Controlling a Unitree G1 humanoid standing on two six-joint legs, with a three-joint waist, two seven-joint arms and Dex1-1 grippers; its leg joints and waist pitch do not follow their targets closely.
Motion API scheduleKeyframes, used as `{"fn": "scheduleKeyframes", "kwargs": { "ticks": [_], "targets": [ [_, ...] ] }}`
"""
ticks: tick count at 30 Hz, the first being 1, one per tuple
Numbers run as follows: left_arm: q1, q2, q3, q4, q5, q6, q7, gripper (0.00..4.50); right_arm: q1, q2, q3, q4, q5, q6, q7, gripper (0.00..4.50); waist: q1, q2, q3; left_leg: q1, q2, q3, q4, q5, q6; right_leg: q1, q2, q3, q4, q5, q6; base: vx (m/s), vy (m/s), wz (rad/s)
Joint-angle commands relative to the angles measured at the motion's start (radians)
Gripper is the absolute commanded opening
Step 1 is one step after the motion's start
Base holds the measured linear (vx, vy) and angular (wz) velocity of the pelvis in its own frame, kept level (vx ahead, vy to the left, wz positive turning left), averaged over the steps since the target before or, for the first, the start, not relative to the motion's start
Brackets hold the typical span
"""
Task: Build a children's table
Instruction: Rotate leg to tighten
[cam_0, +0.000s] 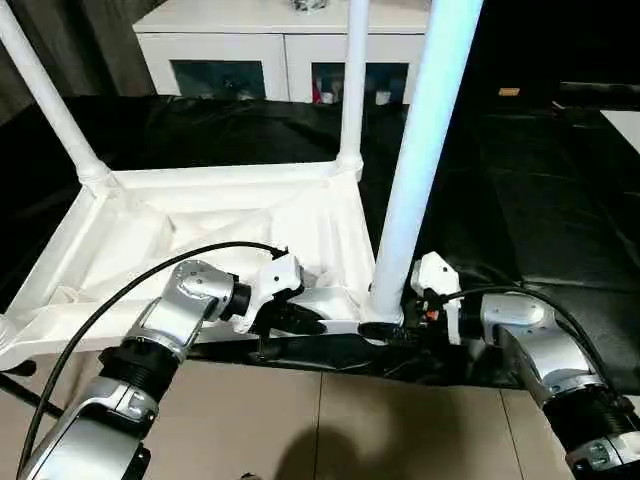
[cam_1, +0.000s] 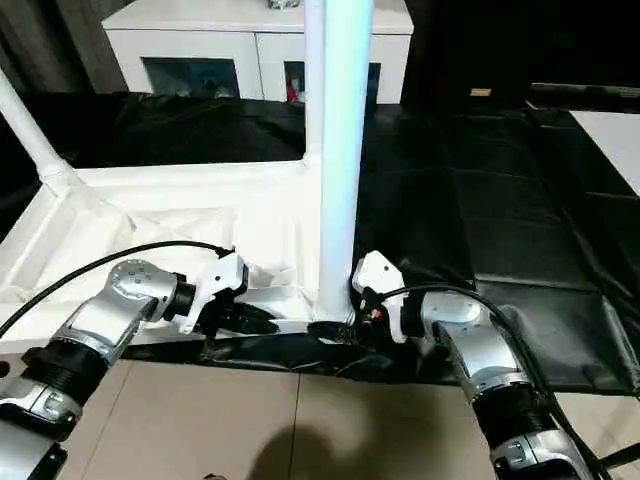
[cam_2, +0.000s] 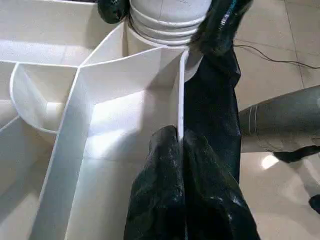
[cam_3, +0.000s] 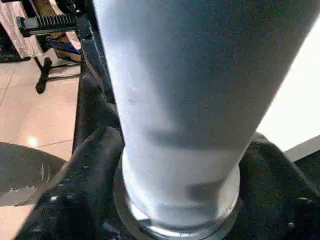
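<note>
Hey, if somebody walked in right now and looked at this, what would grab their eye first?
An upside-down white table top lies on the black-covered work table with white legs standing up from its corners. The nearest leg towers at the front corner, the right gripper straddling its base. The left gripper is shut on the top's front rim beside it.

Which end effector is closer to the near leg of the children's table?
Right. The right end effector straddles the base of the near leg, a finger on each side. The left end effector is shut on the tabletop's near rim, beside that leg's socket.
</note>
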Motion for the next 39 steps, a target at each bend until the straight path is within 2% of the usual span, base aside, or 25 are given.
{"fn": "scheduleKeyframes", "kwargs": {
  "ticks": [1, 7, 12, 13, 15, 17, 18, 20, 22, 23, 24, 25, 26, 27, 28, 29, 30, 31, 32, 34, 39],
  "targets": [
    [0.0, 0.002, 0.004, -0.027, -0.03, -0.001, -0.027, 0.0, -0.013, -0.001, 0.006, 0.006, -0.001, 0.006, 0.003, 2.91, 0.001, -0.016, -0.065, 0.014, 0.011, 0.008, -0.068, -0.211, 0.086, 0.047, -0.014, 0.015, -0.056, -0.13, -0.277, 0.0, 0.0, 0.0],
    [-0.004, 0.005, 0.003, -0.022, -0.03, 0.006, -0.039, 0.0, -0.018, 0.003, 0.001, 0.013, 0.003, 0.017, 0.01, 2.7, 0.002, -0.017, -0.066, 0.014, 0.011, 0.007, -0.067, -0.201, 0.091, 0.048, -0.014, 0.014, -0.053, -0.122, -0.283, 0.0, 0.0, 0.0],
    [0.001, 0.001, 0.002, -0.03, -0.032, 0.027, -0.036, 0.0, -0.018, 0.026, -0.014, 0.027, 0.006, 0.028, -0.03, 2.67, 0.0, -0.012, -0.067, 0.014, 0.01, 0.007, -0.066, -0.192, 0.093, 0.048, -0.014, 0.014, -0.051, -0.099, -0.291, 0.0, 0.0, 0.0],
    [-0.008, -0.015, 0.003, -0.002, -0.008, 0.025, 0.023, 0.0, -0.026, 0.06, -0.035, 0.055, -0.011, 0.033, -0.129, 2.67, -0.002, -0.009, -0.067, 0.013, 0.01, 0.007, -0.065, -0.19, 0.091, 0.047, -0.015, 0.014, -0.049, -0.094, -0.293, 0.0, 0.0, 0.0],
    [-0.032, -0.052, 0.013, 0.062, 0.025, 0.023, 0.135, 0.0, -0.043, 0.118, -0.073, 0.1, -0.037, 0.055, -0.302, 2.67, -0.013, -0.013, -0.065, 0.012, 0.007, 0.005, -0.07, -0.215, 0.066, 0.048, -0.014, 0.014, -0.054, -0.135, -0.281, 0.0, 0.0, 0.0],
    [-0.058, -0.092, 0.028, 0.118, 0.041, 0.025, 0.233, 0.0, -0.054, 0.162, -0.099, 0.121, -0.049, 0.083, -0.422, 2.67, -0.018, -0.013, -0.063, 0.019, 0.004, 0.003, -0.074, -0.248, 0.038, 0.046, -0.014, 0.013, -0.061, -0.197, -0.266, 0.0, 0.0, 0.0],
    [-0.087, -0.137, 0.044, 0.176, 0.053, 0.036, 0.34, 0.0, -0.063, 0.209, -0.124, 0.137, -0.059, 0.116, -0.543, 2.67, -0.025, -0.008, -0.06, 0.019, 0.003, 0.006, -0.075, -0.265, 0.029, 0.04, -0.012, 0.016, -0.066, -0.22, -0.253, 0.0, 0.0, 0.0],
    [-0.121, -0.192, 0.067, 0.239, 0.062, 0.052, 0.471, 0.0, -0.078, 0.266, -0.158, 0.166, -0.071, 0.155, -0.699, 2.67, -0.029, -0.012, -0.059, 0.023, 0.001, 0.003, -0.077, -0.292, 0.0, 0.039, -0.011, 0.016, -0.07, -0.267, -0.236, 0.0, 0.0, 0.0],
    [-0.155, -0.242, 0.089, 0.296, 0.062, 0.057, 0.594, 0.0, -0.098, 0.313, -0.179, 0.21, -0.096, 0.169, -0.851, 2.67, -0.027, -0.013, -0.06, 0.024, 0.001, 0.001, -0.079, -0.31, -0.003, 0.04, -0.015, 0.015, -0.077, -0.3, -0.216, 0.0, 0.0, 0.0],
    [-0.164, -0.252, 0.093, 0.31, 0.064, 0.056, 0.623, 0.0, -0.103, 0.323, -0.182, 0.221, -0.103, 0.168, -0.885, 2.67, -0.029, -0.013, -0.059, 0.024, 0.0, 0.003, -0.077, -0.308, -0.003, 0.035, -0.015, 0.017, -0.08, -0.306, -0.21, 0.0, 0.0, 0.0],
    [-0.178, -0.267, 0.095, 0.328, 0.068, 0.049, 0.661, 0.0, -0.113, 0.34, -0.184, 0.24, -0.116, 0.163, -0.934, 2.67, -0.029, -0.01, -0.06, 0.023, -0.002, 0.002, -0.078, -0.314, -0.002, 0.035, -0.015, 0.017, -0.082, -0.319, -0.201, 0.0, 0.0, 0.0],
    [-0.195, -0.283, 0.095, 0.349, 0.074, 0.037, 0.69, 0.0, -0.129, 0.351, -0.16, 0.262, -0.148, 0.148, -0.961, 2.67, -0.028, -0.012, -0.061, 0.021, -0.002, 0.001, -0.078, -0.313, 0.003, 0.038, -0.016, 0.015, -0.084, -0.324, -0.192, 0.0, 0.0, 0.0],
    [-0.195, -0.283, 0.095, 0.349, 0.074, 0.037, 0.69, 0.0, -0.129, 0.351, -0.16, 0.262, -0.148, 0.148, -0.961, 2.67, -0.029, -0.013, -0.062, 0.02, -0.003, 0.001, -0.077, -0.309, 0.006, 0.038, -0.014, 0.015, -0.085, -0.322, -0.189, 0.0, 0.0, 0.0],
    [-0.203, -0.288, 0.089, 0.359, 0.08, 0.015, 0.679, 0.0, -0.14, 0.348, -0.138, 0.27, -0.185, 0.132, -0.983, 2.67, -0.028, -0.014, -0.062, 0.018, -0.003, 0.001, -0.077, -0.305, 0.01, 0.039, -0.014, 0.014, -0.084, -0.316, -0.186, 0.0, 0.0, 0.0],
    [-0.206, -0.29, 0.081, 0.364, 0.086, -0.003, 0.657, 0.0, -0.145, 0.349, -0.141, 0.275, -0.186, 0.119, -0.988, 2.67, -0.028, -0.004, -0.063, 0.015, -0.004, 0.0, -0.076, -0.29, 0.019, 0.042, -0.015, 0.014, -0.084, -0.291, -0.183, 0.0, 0.0, 0.0],
    [-0.207, -0.29, 0.08, 0.365, 0.087, -0.006, 0.655, 0.0, -0.145, 0.35, -0.143, 0.275, -0.184, 0.119, -0.987, 2.67, -0.028, -0.007, -0.064, 0.014, -0.005, 0.001, -0.076, -0.285, 0.023, 0.042, -0.014, 0.013, -0.084, -0.282, -0.183, 0.0, 0.0, 0.0],
    [-0.211, -0.293, 0.072, 0.377, 0.095, -0.033, 0.635, 0.0, -0.146, 0.358, -0.169, 0.269, -0.16, 0.117, -0.976, 2.67, -0.028, -0.009, -0.064, 0.012, -0.006, 0.001, -0.075, -0.283, 0.029, 0.043, -0.013, 0.013, -0.084, -0.278, -0.183, 0.0, 0.0, 0.0],
    [-0.213, -0.295, 0.068, 0.384, 0.099, -0.046, 0.625, 0.0, -0.145, 0.36, -0.186, 0.263, -0.146, 0.116, -0.972, 3.23, -0.025, -0.011, -0.065, 0.013, -0.005, 0.002, -0.075, -0.279, 0.038, 0.043, -0.014, 0.014, -0.084, -0.278, -0.184, 0.0, 0.0, 0.0],
    [-0.208, -0.292, 0.06, 0.385, 0.101, -0.063, 0.599, 0.0, -0.136, 0.357, -0.214, 0.235, -0.111, 0.106, -0.938, 3.37, -0.023, -0.008, -0.065, 0.017, -0.003, 0.003, -0.075, -0.286, 0.044, 0.041, -0.016, 0.014, -0.085, -0.287, -0.187, 0.0, 0.0, 0.0],
    [-0.198, -0.285, 0.052, 0.379, 0.1, -0.077, 0.574, 0.0, -0.125, 0.336, -0.217, 0.203, -0.097, 0.09, -0.901, 3.39, -0.022, -0.004, -0.066, 0.014, -0.001, 0.001, -0.076, -0.277, 0.045, 0.043, -0.016, 0.013, -0.084, -0.279, -0.187, 0.0, 0.0, 0.0],
    [-0.182, -0.262, 0.033, 0.393, 0.112, -0.116, 0.54, 0.0, -0.093, 0.253, -0.196, 0.127, -0.053, 0.078, -0.729, 3.77, -0.021, -0.006, -0.067, 0.01, -0.001, 0.002, -0.073, -0.262, 0.064, 0.05, -0.014, 0.01, -0.08, -0.233, -0.199, 0.0, 0.0, 0.0]
  ]
}}
